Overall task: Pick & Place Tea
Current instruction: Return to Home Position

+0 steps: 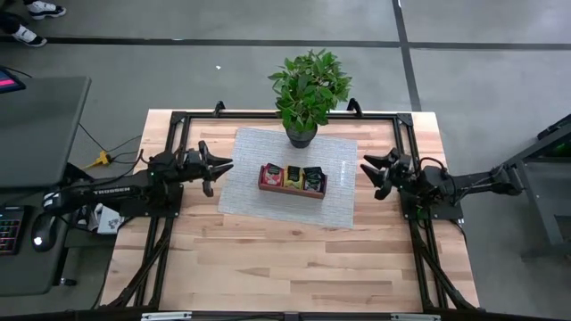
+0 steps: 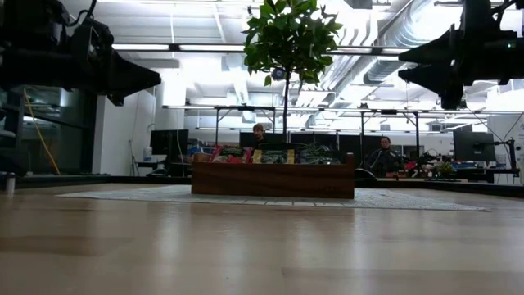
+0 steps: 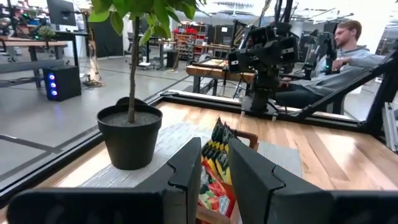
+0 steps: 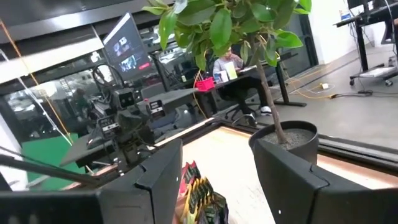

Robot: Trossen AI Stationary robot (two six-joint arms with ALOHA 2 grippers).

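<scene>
The tea sachets stand upright in the brown wooden tray [image 1: 293, 189] on the grey mat [image 1: 268, 207]: red ones [image 1: 272, 176] at its left, yellow-green ones [image 1: 293, 176] in the middle, dark ones [image 1: 313, 179] at its right. They also show in the left wrist view [image 3: 216, 171] and the right wrist view [image 4: 200, 193]. My left gripper [image 1: 220, 173] is open and empty, raised left of the tray. My right gripper [image 1: 371, 175] is open and empty, raised right of the tray.
A potted plant [image 1: 308, 93] stands on the mat's far edge just behind the tray. A black frame [image 1: 176, 134] runs along the table's far and side edges. Bare wood lies toward the near edge [image 1: 294, 276]. People sit in the room beyond [image 3: 348, 43].
</scene>
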